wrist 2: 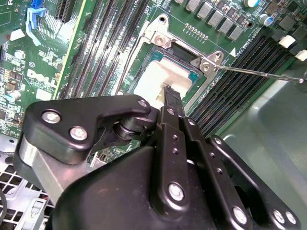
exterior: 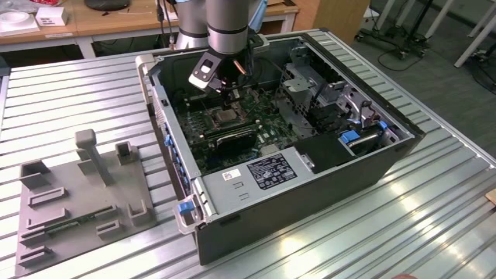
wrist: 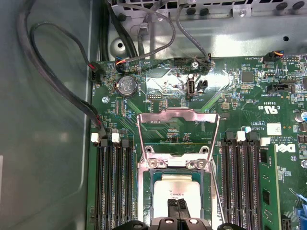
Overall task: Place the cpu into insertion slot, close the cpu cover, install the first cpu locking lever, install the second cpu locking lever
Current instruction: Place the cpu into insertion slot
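Pinched shut, holding nothing: black two-finger gripper [wrist: 176, 205] at pale silvery-beige square cpu [wrist: 177, 186], directly below jaws in silver-rimmed square insertion slot [wrist: 143, 182] – thin silvery-frame cpu cover [wrist: 178, 113] (swung open) just beyond.

Free room above insertion slot [wrist: 145, 191], cpu cover [wrist: 178, 115] upright

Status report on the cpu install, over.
Claw shut, tips over cpu. That cpu lies in insertion slot. Hinged cpu cover open, not lowered. Nothing in the way.
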### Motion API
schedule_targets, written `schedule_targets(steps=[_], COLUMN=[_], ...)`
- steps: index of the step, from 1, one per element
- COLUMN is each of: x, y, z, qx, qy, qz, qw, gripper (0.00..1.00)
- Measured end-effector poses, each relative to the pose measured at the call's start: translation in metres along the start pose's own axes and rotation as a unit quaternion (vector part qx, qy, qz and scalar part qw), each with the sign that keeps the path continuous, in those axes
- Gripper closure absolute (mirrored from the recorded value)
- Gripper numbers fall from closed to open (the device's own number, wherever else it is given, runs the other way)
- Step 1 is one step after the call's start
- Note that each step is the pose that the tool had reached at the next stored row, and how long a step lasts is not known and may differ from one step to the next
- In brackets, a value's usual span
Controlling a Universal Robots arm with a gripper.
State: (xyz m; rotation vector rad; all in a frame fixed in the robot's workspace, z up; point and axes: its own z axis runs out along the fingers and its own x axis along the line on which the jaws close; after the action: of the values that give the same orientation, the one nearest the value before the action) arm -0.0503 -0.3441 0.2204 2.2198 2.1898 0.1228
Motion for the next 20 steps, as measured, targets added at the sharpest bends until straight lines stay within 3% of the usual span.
schedule_targets(steps=[8,12,20], x=[0.0,0.0,0.0], y=[0.0,0.0,-0.0001], z=[-0.0002,0.0,0.0017], qx=[0.0003,0.0055,0.0059], qy=[-0.0001,-0.0002,-0.0002], qz=[0.0,0.0,0.0], qw=[1.0,0.99998,0.99998], gripper=[0.89,0.89,0.89])
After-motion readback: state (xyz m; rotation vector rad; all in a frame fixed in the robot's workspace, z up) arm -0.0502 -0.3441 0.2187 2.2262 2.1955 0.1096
